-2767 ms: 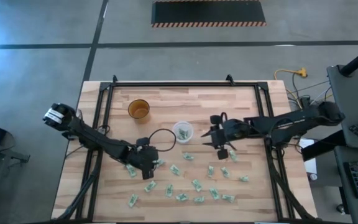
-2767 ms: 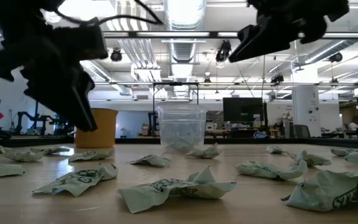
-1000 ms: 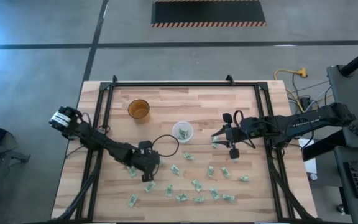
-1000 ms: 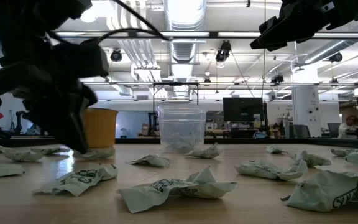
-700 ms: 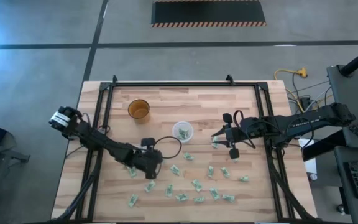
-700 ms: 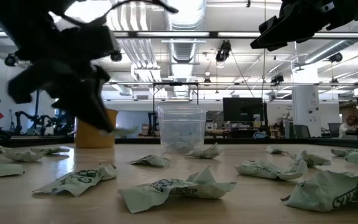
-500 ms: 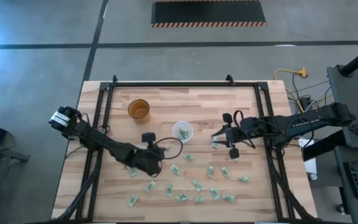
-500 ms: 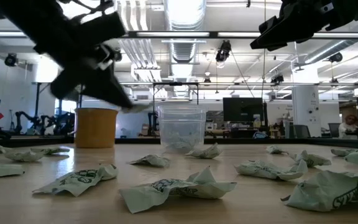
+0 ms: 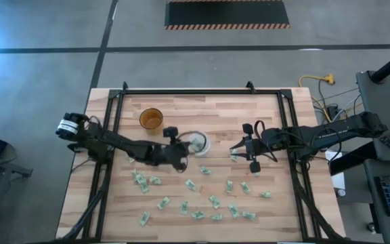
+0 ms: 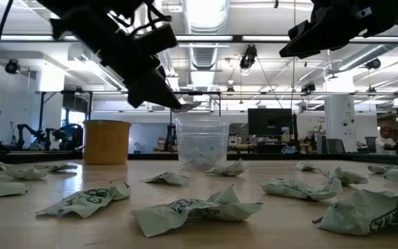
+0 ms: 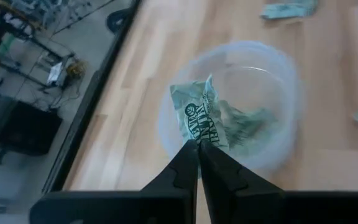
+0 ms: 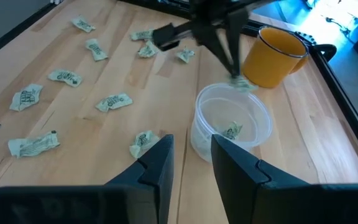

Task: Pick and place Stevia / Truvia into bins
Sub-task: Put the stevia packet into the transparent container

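The bin, a translucent whitish cup [image 9: 199,143], stands mid-table and holds at least one sachet [image 12: 232,130]. My left gripper [image 11: 199,144] is over the cup's rim, shut on a crumpled pale green Stevia sachet [image 11: 201,117]. The low view shows that sachet [image 10: 188,106] just above the cup [image 10: 200,142]. Several more sachets [image 9: 214,200] lie on the near half of the table. My right gripper [image 12: 191,152] hovers to the right of the cup, well above the table. It is open, with nothing between its fingers. My left gripper pinches one end of the sachet [image 11: 197,135] between its two fingertips. The fingers slant down from the table's left side toward the cup. The sachet sticks out past the fingertips, lifted clear of the table, over the cup's open mouth.
An amber-brown cup [image 9: 151,119] stands to the far left of the translucent one. Black frame rails [image 9: 114,122] run along the table's left, right and far edges. A sachet [image 9: 236,157] lies under my right gripper. Bare wood lies along the far edge.
My left gripper has risen from among the sachets at the near left, carrying one sachet. It has swung toward the table's middle to the translucent cup and now holds the sachet over the cup's mouth. My right arm has drawn back a little to the right and up.
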Controlling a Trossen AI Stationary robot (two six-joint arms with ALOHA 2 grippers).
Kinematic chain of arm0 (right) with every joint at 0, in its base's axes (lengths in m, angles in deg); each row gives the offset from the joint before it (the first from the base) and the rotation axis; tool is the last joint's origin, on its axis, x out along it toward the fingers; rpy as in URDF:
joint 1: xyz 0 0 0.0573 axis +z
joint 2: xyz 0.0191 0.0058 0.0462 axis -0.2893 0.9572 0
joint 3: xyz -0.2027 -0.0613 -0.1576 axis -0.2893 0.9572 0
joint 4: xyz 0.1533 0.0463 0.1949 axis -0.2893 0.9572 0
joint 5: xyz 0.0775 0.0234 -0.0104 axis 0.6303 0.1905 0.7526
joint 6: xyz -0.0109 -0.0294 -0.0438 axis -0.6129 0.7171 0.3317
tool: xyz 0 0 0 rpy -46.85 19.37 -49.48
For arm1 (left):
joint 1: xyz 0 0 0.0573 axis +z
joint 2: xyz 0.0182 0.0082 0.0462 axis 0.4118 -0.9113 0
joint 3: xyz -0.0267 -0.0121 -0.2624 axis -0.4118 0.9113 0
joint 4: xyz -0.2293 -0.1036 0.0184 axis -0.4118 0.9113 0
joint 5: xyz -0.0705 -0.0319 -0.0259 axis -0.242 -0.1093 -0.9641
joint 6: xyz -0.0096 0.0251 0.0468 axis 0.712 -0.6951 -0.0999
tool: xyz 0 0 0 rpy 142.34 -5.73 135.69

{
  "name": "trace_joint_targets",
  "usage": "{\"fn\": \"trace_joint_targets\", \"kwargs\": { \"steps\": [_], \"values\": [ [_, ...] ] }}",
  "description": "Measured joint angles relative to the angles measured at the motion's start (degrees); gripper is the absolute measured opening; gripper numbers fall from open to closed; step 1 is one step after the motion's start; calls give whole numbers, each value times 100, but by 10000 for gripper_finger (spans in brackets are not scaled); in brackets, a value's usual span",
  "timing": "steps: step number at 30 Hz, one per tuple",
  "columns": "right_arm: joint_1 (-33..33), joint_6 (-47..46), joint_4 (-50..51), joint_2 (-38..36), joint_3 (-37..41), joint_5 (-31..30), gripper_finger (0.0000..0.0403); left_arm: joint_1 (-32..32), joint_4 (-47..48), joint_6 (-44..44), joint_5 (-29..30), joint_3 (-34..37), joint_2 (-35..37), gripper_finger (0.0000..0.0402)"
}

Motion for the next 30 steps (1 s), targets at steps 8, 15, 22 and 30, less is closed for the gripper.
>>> {"fn": "trace_joint_targets", "kwargs": {
  "steps": [8,15,22,30],
  "values": [
    [0,0,2,0,44,2,96,424,-463,-413,-843,-29,-24,0],
    [0,-49,2,0,114,4,91,621,-511,-441,-1225,-48,-26,5],
    [0,-336,10,0,355,13,96,637,-481,-437,-1225,-57,-26,87],
    [0,-981,280,153,823,20,88,413,-408,-393,-1225,-57,69,146]
  ]
}}
